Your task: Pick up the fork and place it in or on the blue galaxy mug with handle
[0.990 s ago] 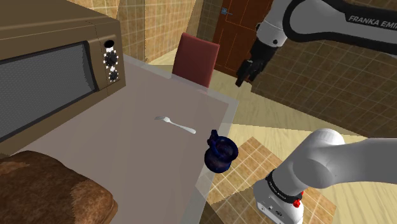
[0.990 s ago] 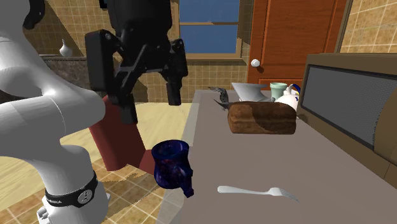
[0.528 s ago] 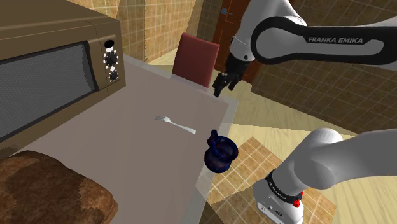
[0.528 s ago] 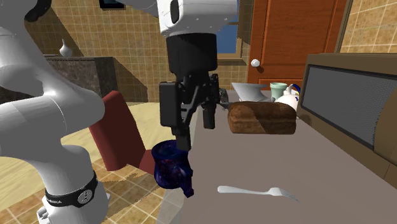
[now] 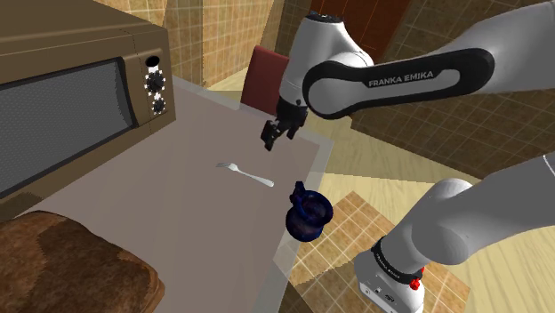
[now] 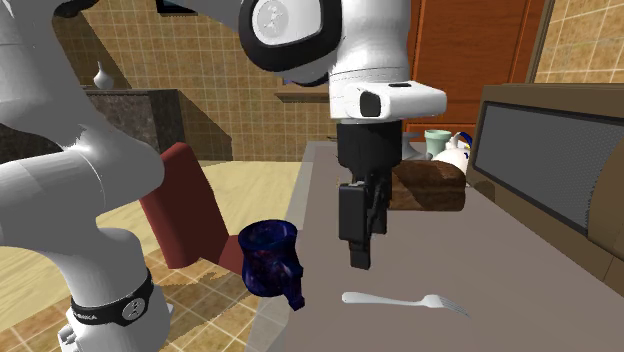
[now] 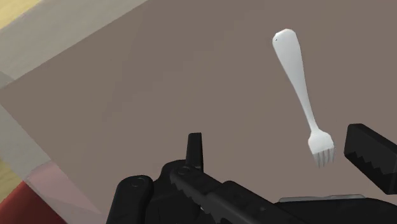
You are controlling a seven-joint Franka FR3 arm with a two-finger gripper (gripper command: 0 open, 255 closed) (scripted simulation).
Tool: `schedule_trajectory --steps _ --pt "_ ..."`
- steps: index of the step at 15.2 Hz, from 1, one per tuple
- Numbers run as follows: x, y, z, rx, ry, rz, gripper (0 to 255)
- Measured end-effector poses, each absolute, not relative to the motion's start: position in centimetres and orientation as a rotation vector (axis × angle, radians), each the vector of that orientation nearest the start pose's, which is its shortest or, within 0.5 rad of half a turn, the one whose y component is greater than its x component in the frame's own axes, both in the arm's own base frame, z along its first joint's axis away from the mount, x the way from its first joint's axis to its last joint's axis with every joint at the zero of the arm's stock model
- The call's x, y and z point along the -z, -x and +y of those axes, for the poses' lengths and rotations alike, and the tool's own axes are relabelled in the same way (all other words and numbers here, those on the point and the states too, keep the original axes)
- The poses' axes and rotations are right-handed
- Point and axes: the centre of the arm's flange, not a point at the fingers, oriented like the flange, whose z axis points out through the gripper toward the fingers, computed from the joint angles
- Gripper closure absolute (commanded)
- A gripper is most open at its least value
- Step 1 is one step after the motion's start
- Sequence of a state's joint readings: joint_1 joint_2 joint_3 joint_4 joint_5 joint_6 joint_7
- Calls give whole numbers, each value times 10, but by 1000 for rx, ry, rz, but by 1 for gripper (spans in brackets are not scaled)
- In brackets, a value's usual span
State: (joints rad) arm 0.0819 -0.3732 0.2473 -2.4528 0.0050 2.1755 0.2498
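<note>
Fingers (image 7: 374, 160) lowered over table (image 7: 159, 83), apart, beside fork (image 7: 298, 83)

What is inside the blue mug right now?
Nothing sticks out of the mug; its wall hides the bottom. The fork lies on the table beside it.

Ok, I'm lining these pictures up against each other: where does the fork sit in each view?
Shoulder view: the fork lies mid-table, just below the gripper and up-left of the dark blue mug.
Second exterior view: low on the table, under the gripper, right of the mug.
Wrist view: ahead of the open gripper, tines beside one finger.
Shared landmark: the gripper.
</note>
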Motion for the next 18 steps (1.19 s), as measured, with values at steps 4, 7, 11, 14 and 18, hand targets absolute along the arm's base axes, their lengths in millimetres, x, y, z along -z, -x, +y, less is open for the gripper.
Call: schedule_trajectory --steps 4,7,11,14,18 --pt "-404 -436 178 178 3205 -124 0" --pt "-378 -450 209 186 3212 -144 0" --pt "-349 -471 238 193 3222 -162 0" --pt "-330 -475 241 195 3224 -165 0" --pt "-308 -478 241 195 3224 -165 0"
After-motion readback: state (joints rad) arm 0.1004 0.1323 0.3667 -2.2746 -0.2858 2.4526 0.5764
